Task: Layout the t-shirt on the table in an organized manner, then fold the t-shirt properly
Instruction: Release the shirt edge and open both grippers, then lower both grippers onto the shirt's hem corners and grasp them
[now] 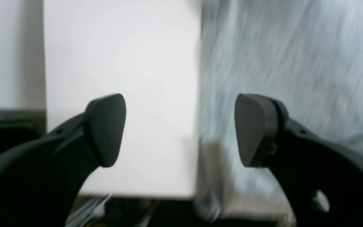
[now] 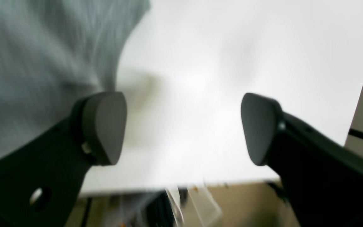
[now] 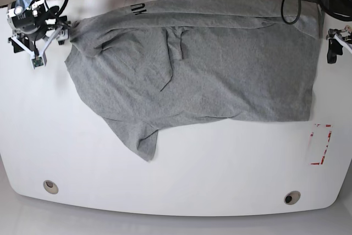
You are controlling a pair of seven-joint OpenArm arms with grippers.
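1. The white table [image 3: 176, 180] carries the grey t-shirt [image 3: 209, 70], spread across its far half, one sleeve [image 3: 140, 141] trailing nearer.
2. The left gripper [image 1: 180, 129] and right gripper [image 2: 183, 127] gape wide, empty, at the t-shirt's opposite ends, probably placed to pull it flat.

Only lettering: black block characters on the t-shirt [image 3: 192, 64], at its folded top edge left of centre. Just a fragment shows, sideways and partly tucked under the fold, roughly two characters, not readable as a word. Red-and-white rectangular mark [image 3: 320, 144] near the tabletop's right edge, toward the near right corner: red outline only, no legible text on it. Both wrist views blurred, nothing readable there.
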